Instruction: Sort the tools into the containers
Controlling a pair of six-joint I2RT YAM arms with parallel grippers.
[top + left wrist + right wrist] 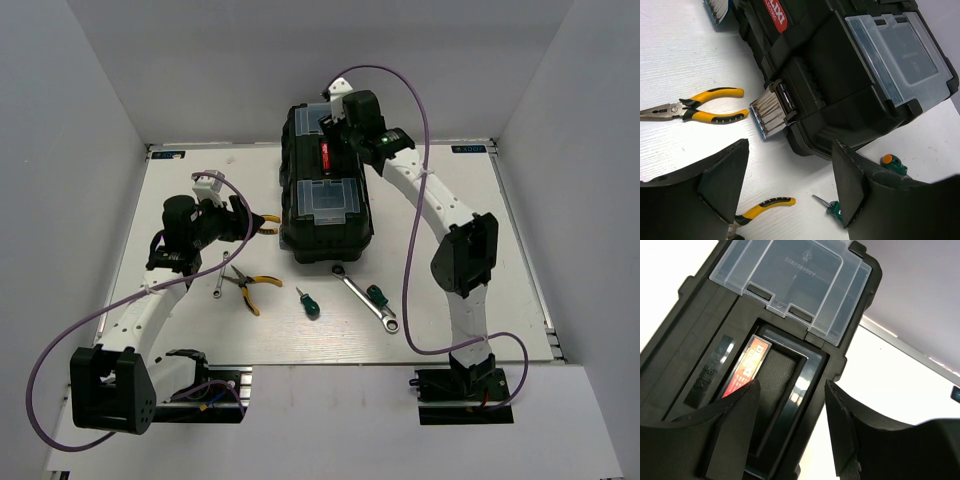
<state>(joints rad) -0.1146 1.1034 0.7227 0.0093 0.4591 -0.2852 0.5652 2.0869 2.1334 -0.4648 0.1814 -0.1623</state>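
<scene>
The black toolbox (pixel 326 215) stands closed at the table's centre back, so its inner tray is hidden. My left gripper (pixel 245 215) is open and empty, just left of the box, facing its silver front latch (pixel 770 112). One yellow-and-black pliers (pixel 695 107) lies beside it and a second pliers (pixel 248 288) lies nearer. A short wrench (pixel 218 287), two green screwdrivers (pixel 308 302) (pixel 377 296) and a long wrench (pixel 362 296) lie in front of the box. My right gripper (pixel 335 120) is open and empty over the lid's red-marked handle (pixel 747 365).
Two clear-covered organiser boxes (pixel 325 200) (pixel 790 275) sit in the lid. White walls close the table on the left, back and right. The right arm reaches over the box from the right, its purple cable looping above.
</scene>
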